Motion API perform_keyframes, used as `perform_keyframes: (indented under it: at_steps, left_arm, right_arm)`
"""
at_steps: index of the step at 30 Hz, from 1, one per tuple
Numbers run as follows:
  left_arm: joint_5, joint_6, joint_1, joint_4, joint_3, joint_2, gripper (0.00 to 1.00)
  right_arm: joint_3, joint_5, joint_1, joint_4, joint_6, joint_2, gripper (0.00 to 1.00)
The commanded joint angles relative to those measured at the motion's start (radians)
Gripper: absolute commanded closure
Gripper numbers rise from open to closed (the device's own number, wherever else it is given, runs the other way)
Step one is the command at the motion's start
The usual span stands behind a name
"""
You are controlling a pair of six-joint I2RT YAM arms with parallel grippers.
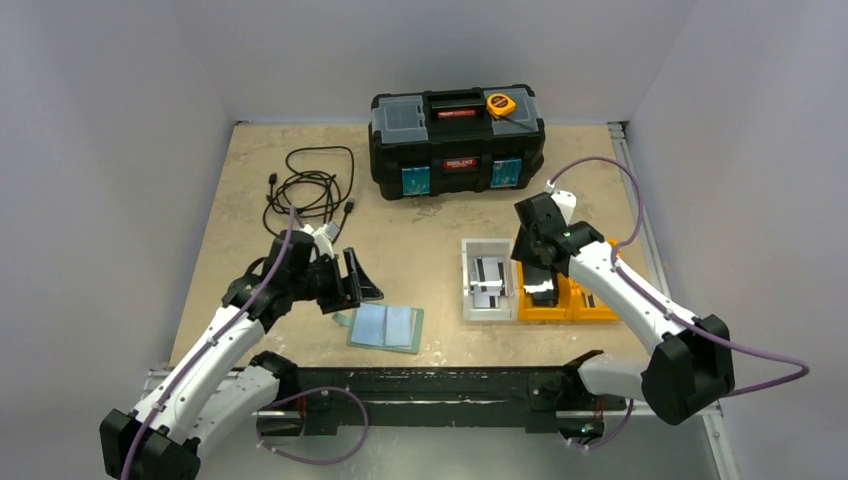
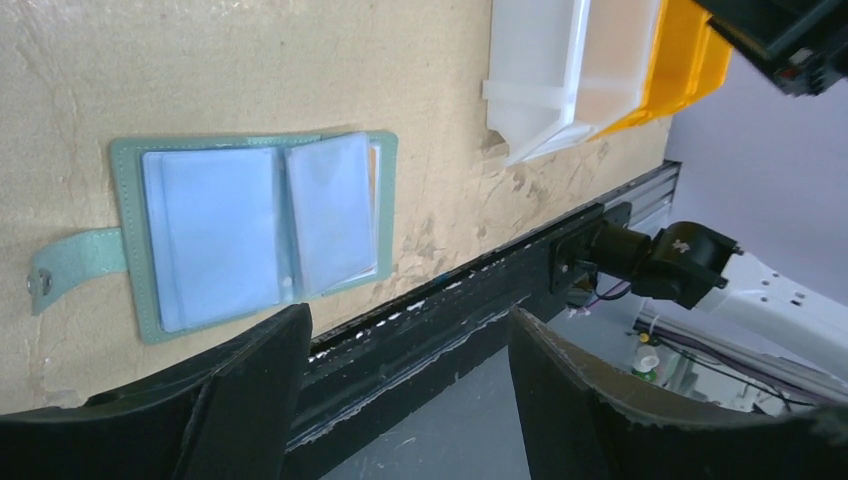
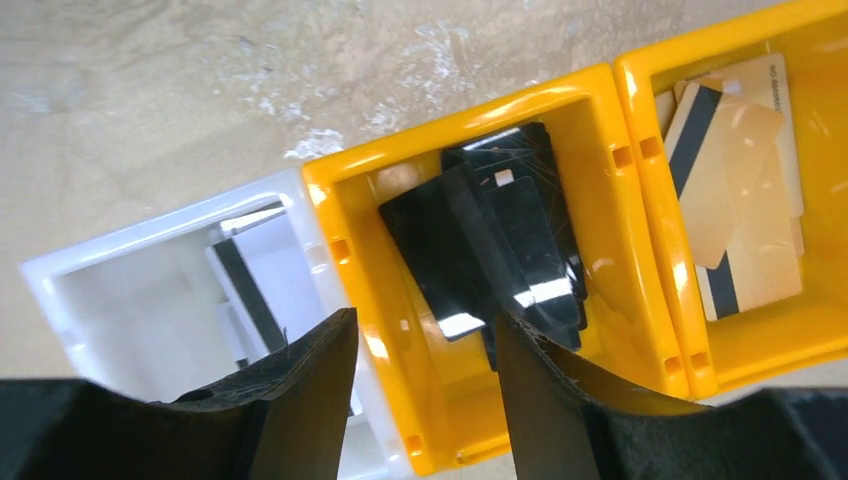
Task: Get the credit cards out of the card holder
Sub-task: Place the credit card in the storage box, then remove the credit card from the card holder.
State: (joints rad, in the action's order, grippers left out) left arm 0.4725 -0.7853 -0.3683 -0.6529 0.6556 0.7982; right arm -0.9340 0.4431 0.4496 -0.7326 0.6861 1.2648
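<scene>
The teal card holder [image 1: 385, 327] [image 2: 260, 230] lies open and flat near the table's front edge, pale blue pockets up and its tab to the left. No card face shows plainly in the pockets. My left gripper [image 1: 362, 280] [image 2: 408, 315] hovers open just left of and above the holder, with nothing between its fingers. My right gripper [image 1: 532, 257] [image 3: 425, 315] stands open over the near orange bin [image 3: 345, 200]. Black credit cards [image 3: 490, 250] lie loose in that bin, apart from the fingers. Tan credit cards [image 3: 740, 190] lie in the second orange bin [image 3: 640, 110].
A white bin [image 1: 466, 300] [image 3: 100, 270] holding white striped cards sits left of the orange bins. A black toolbox [image 1: 457, 140] with a yellow tape measure [image 1: 501, 104] stands at the back. A coiled black cable [image 1: 312, 190] lies at the back left. The black front rail [image 2: 480, 300] runs close under the holder.
</scene>
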Motion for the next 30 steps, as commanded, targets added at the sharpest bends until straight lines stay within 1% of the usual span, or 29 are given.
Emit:
perform_keyframes:
  at_steps: [1, 2, 7, 10, 12, 15, 18, 21, 25, 30]
  left_arm:
    - [-0.152, -0.015, -0.13, 0.023, 0.005, 0.048, 0.3]
    - [-0.194, -0.02, -0.188, 0.023, 0.012, 0.069, 0.31]
    - [-0.355, -0.036, -0.34, 0.034, 0.047, 0.202, 0.42]
    - [-0.458, -0.036, -0.432, 0.013, 0.104, 0.297, 0.45]
    - [-0.534, -0.034, -0.494, -0.009, 0.144, 0.375, 0.45]
    - [-0.611, -0.034, -0.569, -0.029, 0.202, 0.469, 0.45]
    - [-0.684, -0.035, -0.623, -0.065, 0.258, 0.562, 0.46]
    - [-0.716, -0.034, -0.655, -0.074, 0.294, 0.632, 0.46]
    - [-0.733, -0.031, -0.682, -0.073, 0.32, 0.706, 0.47]
    - [-0.704, -0.035, -0.695, -0.029, 0.302, 0.77, 0.47]
  right_arm:
    - [-0.047, -0.1, -0.004, 0.057, -0.043, -0.078, 0.48]
    - [-0.04, -0.142, -0.003, 0.072, -0.051, -0.093, 0.47]
    - [0.005, -0.255, 0.0, 0.131, -0.04, -0.153, 0.46]
    - [0.031, -0.293, 0.011, 0.156, -0.029, -0.17, 0.46]
    - [0.047, -0.3, 0.021, 0.166, -0.023, -0.178, 0.46]
    - [0.067, -0.31, 0.035, 0.182, -0.014, -0.183, 0.46]
    - [0.08, -0.319, 0.05, 0.193, -0.006, -0.187, 0.46]
    - [0.09, -0.324, 0.061, 0.202, -0.002, -0.19, 0.46]
    - [0.098, -0.323, 0.07, 0.207, 0.002, -0.193, 0.46]
    - [0.106, -0.324, 0.092, 0.218, 0.012, -0.193, 0.46]
